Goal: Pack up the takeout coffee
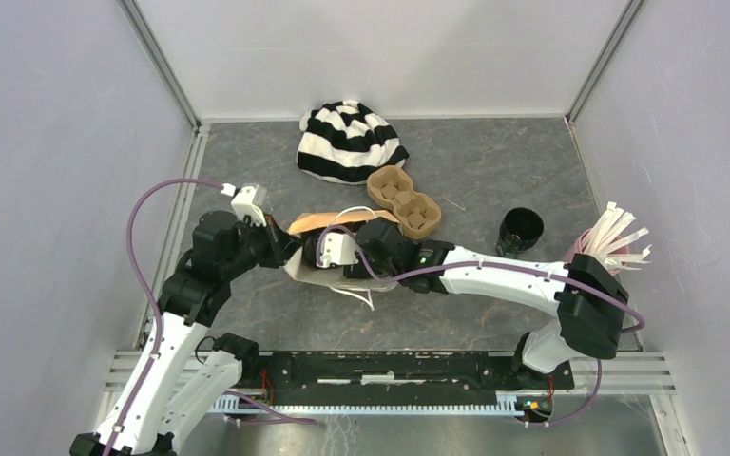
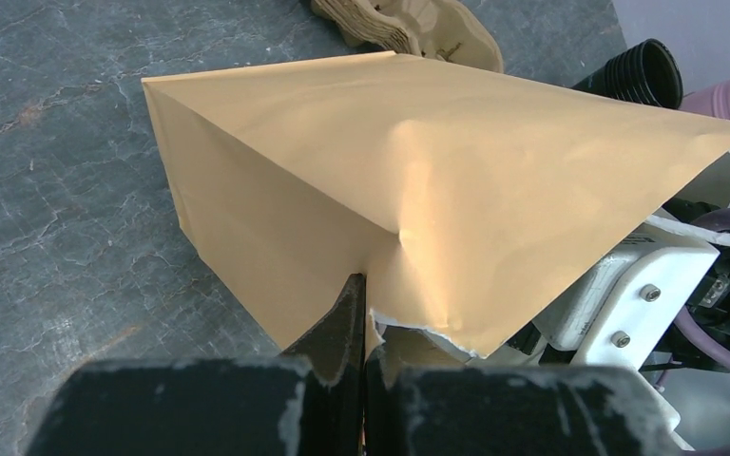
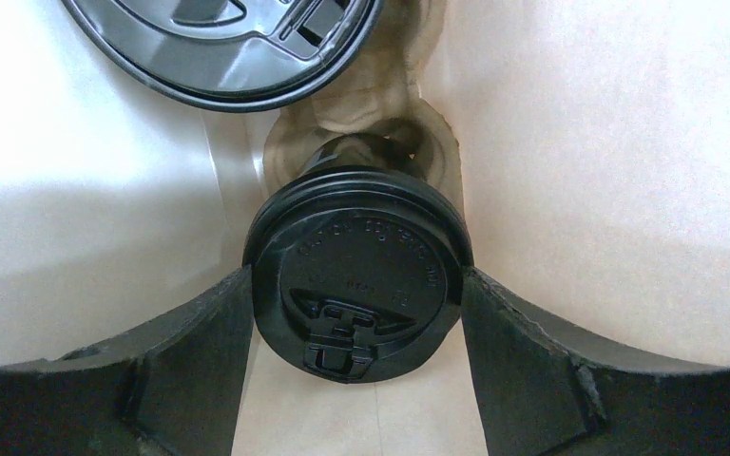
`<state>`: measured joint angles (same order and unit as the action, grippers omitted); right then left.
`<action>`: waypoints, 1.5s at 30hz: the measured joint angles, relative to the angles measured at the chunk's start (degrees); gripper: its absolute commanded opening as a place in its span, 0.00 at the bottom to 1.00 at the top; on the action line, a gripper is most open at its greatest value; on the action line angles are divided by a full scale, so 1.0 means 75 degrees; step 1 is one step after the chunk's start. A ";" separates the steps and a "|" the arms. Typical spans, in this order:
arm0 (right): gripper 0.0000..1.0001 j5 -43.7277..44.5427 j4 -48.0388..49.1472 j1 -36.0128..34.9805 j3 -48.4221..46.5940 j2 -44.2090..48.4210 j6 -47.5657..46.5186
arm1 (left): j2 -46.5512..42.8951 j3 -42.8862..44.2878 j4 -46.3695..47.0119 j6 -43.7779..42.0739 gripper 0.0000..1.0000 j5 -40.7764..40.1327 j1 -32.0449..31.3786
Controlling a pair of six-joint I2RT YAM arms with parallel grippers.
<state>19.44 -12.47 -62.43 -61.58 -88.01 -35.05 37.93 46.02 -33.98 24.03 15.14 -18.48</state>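
The brown paper bag (image 2: 418, 171) stands upright at the table's middle (image 1: 318, 221). My left gripper (image 2: 363, 285) is shut on the bag's torn mouth edge. My right gripper (image 3: 356, 285) reaches inside the bag, its fingers (image 3: 200, 351) pressed against both sides of the black lid of a takeout coffee cup (image 3: 361, 237). That cup's base sits in moulded brown cardboard (image 3: 380, 104). A second black lid (image 3: 219, 38) shows above it in the bag. From above, the bag hides the right fingers.
A brown two-cup carrier (image 1: 402, 199) lies just behind the bag. A lidless black cup (image 1: 520, 230) stands to the right, next to a pink cup with white sticks (image 1: 613, 242). A black-and-white striped hat (image 1: 347, 141) sits at the back. Walls close three sides.
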 measured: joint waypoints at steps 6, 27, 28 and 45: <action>0.49 0.0073 -0.0545 0.0012 -0.0405 -0.0128 0.0015 | 0.0213 0.0015 -0.0055 0.0000 0.02 -0.0029 0.0003; 0.48 0.0385 -0.1950 -0.0294 -0.1883 -0.0784 -0.0233 | 0.0708 0.0323 -0.0242 0.0003 0.02 -0.0233 0.0012; 0.48 0.0297 -0.2020 -0.0315 -0.1950 -0.0784 -0.0233 | 0.0729 0.0358 -0.0274 0.0003 0.02 -0.0242 0.0012; 0.47 0.1189 -0.1877 -0.0414 -0.1545 -0.0568 -0.0481 | 0.0825 0.0525 -0.0487 0.0026 0.02 -0.0405 0.0006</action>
<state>28.36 -26.55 -65.54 -73.17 -92.27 -38.65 44.12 49.95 -37.63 24.23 12.10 -18.44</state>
